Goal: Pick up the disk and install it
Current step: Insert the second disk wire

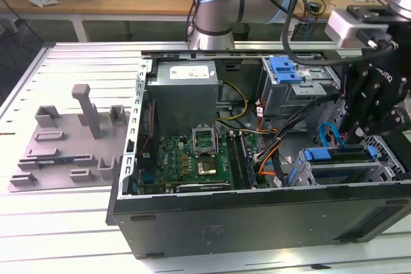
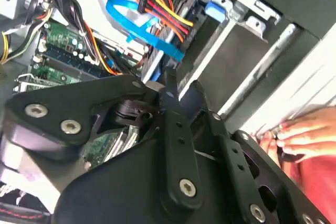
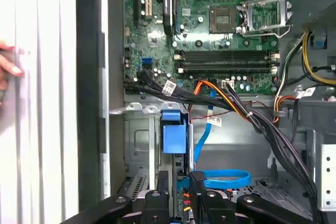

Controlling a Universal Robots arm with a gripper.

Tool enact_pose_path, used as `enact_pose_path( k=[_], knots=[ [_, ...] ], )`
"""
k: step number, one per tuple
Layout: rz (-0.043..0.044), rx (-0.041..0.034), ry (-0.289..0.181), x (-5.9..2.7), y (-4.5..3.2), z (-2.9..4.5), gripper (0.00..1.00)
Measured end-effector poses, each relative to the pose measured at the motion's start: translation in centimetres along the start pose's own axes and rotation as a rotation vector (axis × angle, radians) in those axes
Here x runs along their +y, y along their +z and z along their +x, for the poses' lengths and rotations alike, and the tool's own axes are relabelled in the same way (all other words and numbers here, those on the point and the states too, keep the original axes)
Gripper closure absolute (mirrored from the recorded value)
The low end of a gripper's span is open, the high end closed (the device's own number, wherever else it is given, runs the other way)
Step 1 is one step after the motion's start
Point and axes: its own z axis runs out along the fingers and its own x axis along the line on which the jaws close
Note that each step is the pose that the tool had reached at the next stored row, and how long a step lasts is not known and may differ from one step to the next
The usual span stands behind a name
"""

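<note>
Disk (image 1: 343,170), silver-grey metal in a blue plastic carrier, lies in the metal drive cage (image 1: 302,178) under the black gripper (image 1: 359,139), whose grip cannot be told. The looped blue cable (image 1: 325,134) could be snagged.

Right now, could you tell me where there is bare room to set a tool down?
The slatted table lies bare behind the grey fixture. Inside the computer case it is crowded: cables cross beside the pincer.

Even bright light, glare on the table (image 3: 47,103), perhaps blurred hand (image 2: 304,135).
</note>
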Motion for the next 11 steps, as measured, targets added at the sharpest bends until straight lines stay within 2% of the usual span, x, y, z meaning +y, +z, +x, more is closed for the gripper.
enact_pose_path(
  k=[1,2,3,11],
  knots=[
    [0.0043,0.0071,0.0,0.36,-0.56,0.04,0.78],
    [0.0124,0.0126,0.001,0.67,-0.98,0.06,0.89],
    [0.0163,0.0136,0.001,0.78,-0.99,0.07,0.89],
    [0.0175,0.0137,0.001,0.87,-1.0,0.06,0.89]
  ],
)
